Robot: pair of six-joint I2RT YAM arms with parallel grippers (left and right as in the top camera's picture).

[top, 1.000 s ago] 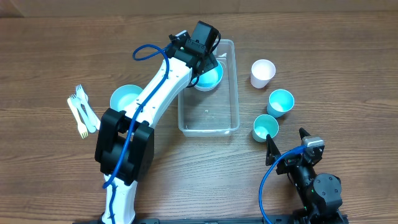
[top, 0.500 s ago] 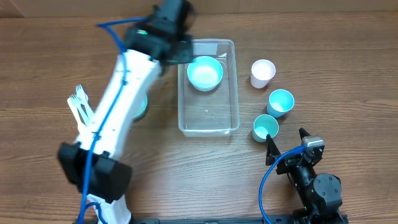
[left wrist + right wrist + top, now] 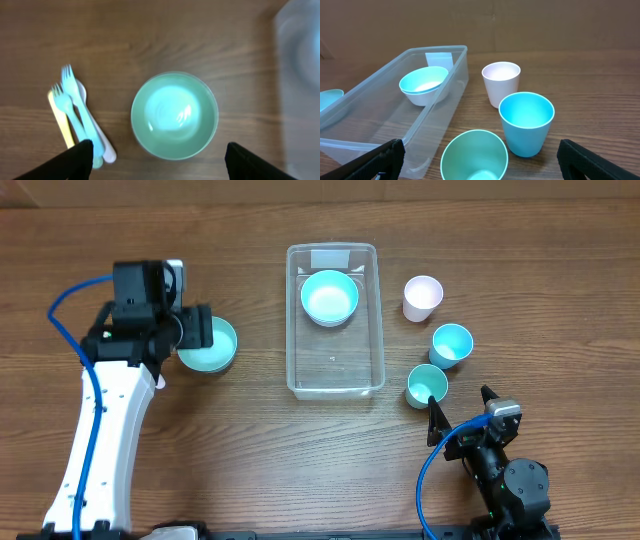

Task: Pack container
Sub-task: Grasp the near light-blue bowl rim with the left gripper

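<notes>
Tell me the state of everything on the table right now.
container: open, holding two nested bowls
bowls in container: upright, top one empty
bowl on table: upright, empty, below left gripper
white cup, blue cup, green cup: upright, empty
cutlery: lying flat
left gripper: open, empty
right gripper: open, empty

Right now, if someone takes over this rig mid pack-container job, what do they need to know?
Clear plastic rectangular bin: mid-table, holding two nested round bowls, light-blue in white, at its far end.
Left pincer: open, empty, over a third, light-blue bowl on the table left of the bin.
Right pincer: open, empty, beside the green cup.
Done: two bowls packed.
Left, presumably: third bowl, green cup, blue cup, white cup, pastel plastic cutlery beside the third bowl.
</notes>
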